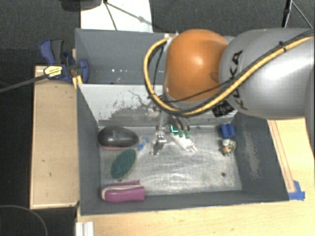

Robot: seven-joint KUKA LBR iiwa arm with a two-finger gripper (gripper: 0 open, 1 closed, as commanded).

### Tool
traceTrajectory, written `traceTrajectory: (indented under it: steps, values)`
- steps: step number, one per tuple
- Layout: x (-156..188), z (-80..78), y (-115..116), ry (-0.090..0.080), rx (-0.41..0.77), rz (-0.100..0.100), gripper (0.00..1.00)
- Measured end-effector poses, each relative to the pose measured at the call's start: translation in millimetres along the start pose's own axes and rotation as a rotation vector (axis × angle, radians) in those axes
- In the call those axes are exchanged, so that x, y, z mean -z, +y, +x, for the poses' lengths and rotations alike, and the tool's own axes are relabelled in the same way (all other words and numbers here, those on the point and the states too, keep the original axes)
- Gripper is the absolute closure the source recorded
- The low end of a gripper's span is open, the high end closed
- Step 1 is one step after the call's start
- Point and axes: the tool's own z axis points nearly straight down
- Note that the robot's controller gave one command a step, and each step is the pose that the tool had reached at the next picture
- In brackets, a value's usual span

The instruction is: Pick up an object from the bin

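My gripper (172,144) hangs over the middle of the bin floor, below the arm's orange cover. Its two fingers (158,145) stand apart and open, and I see nothing between them. A tiny blue piece (142,144) lies just left of the left finger. Further left a dark grey oval thing like a computer mouse (117,137) rests on the floor. A green oval thing (123,163) lies in front of it.
A purple and pink oblong thing (123,193) lies at the bin's front left wall. At the right, a small blue block (227,131) and a small brown and gold thing (227,147) sit close together. The arm covers the bin's back right.
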Motion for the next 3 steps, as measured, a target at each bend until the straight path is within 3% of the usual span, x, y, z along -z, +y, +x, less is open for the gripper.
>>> traceTrajectory:
  steps: [1,2,3]
  values:
    - [-125.9,-42.6,47.9,-0.032,-0.022,-0.013,0.00]
    - [-126.7,-42.5,48.7,-0.029,-0.026,-0.016,1.00]
    - [-97.3,-28.9,41.8,-0.022,0.211,-0.001,1.00]
